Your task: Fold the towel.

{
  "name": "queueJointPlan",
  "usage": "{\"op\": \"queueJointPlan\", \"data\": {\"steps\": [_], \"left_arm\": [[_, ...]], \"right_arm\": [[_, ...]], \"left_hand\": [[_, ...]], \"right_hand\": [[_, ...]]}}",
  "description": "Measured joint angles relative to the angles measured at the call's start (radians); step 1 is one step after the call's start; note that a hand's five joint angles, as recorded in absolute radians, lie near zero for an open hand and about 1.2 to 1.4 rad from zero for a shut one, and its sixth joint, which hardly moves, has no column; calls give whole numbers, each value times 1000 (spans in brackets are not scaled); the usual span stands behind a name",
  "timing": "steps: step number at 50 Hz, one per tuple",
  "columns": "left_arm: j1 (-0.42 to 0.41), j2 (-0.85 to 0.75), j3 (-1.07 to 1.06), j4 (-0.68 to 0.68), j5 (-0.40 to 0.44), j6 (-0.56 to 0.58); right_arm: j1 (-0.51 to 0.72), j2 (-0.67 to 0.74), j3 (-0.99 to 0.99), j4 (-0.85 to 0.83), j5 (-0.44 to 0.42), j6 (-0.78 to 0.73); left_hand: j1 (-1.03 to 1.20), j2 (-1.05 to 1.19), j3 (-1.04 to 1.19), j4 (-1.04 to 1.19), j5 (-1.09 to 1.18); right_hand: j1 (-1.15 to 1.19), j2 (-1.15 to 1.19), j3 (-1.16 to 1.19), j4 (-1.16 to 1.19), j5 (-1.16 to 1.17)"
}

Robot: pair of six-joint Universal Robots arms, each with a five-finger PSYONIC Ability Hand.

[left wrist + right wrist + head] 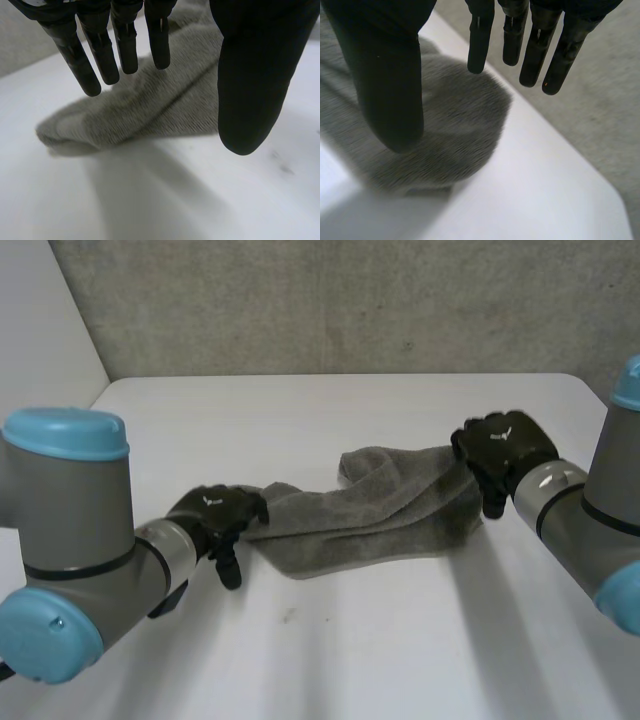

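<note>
The rumpled grey terry towel [370,510] lies across the white counter [300,650]. The left hand [215,515] and right hand [505,450] sit at its opposite ends, fingers straight, seemingly holding nothing. Grabbing bunched layers could skew the fold.

You've got a white surface [400,660] with rounded far corners, rough grey wall [350,300] behind, paler panel [40,330] at left.

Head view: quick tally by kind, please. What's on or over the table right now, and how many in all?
towel, grey: 1
hands, black: 2 (left hand, right hand)
table, white: 1
Total: 4
</note>
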Motion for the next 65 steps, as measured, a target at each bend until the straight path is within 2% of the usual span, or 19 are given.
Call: {"op": "queueJointPlan", "data": {"steps": [3,4,13,21,35,42,46,49,50,54,60,63,64,65], "left_arm": [[-3,-1,-38,1,9,-1],[-5,-3,-49,1,21,-1],[-9,-49,-44,38,85,-3],[-9,-165,58,146,92,-1],[-10,-341,244,160,83,4],[-10,-431,357,152,84,4],[-10,-433,366,152,83,4],[-10,-429,369,154,82,4],[-10,-427,370,154,82,4],[-10,-426,373,155,82,4],[-10,-433,380,156,83,4],[-10,-440,384,156,83,4],[-10,-441,386,156,83,4],[-10,-441,387,156,83,4]], "right_arm": [[2,-13,30,57,-21,-14],[1,-14,44,79,-29,-15],[-2,1,86,114,-57,-10],[-2,66,98,62,-70,-4],[3,120,106,-56,-70,-3],[3,203,75,-172,-67,-5],[3,240,59,-201,-69,-5],[3,267,47,-222,-71,-7],[3,281,41,-234,-71,-8],[3,308,30,-259,-72,-12],[3,340,17,-293,-71,-17],[3,355,8,-307,-70,-19],[3,360,4,-310,-70,-19],[3,363,1,-312,-69,-18]], "left_hand": [[14,15,15,18,18],[14,15,15,18,18],[-22,-27,-27,-26,-25],[-73,-80,-79,-80,-81],[-73,-81,-79,-81,-82],[72,71,72,66,65],[206,205,198,199,198],[206,205,198,199,198],[325,328,324,327,324],[471,470,464,467,466],[562,574,572,572,569],[648,674,670,672,665],[669,702,692,698,690],[690,733,728,732,719]], "right_hand": [[0,0,0,0,0],[96,2,131,136,108],[102,1,140,143,119],[102,1,140,143,119],[102,1,140,143,119],[92,1,119,122,97],[69,1,83,85,80],[69,1,82,83,80],[69,1,82,83,80],[69,1,82,83,78],[73,1,90,93,89],[137,123,164,168,145],[364,352,385,385,346],[432,417,450,450,411]]}}
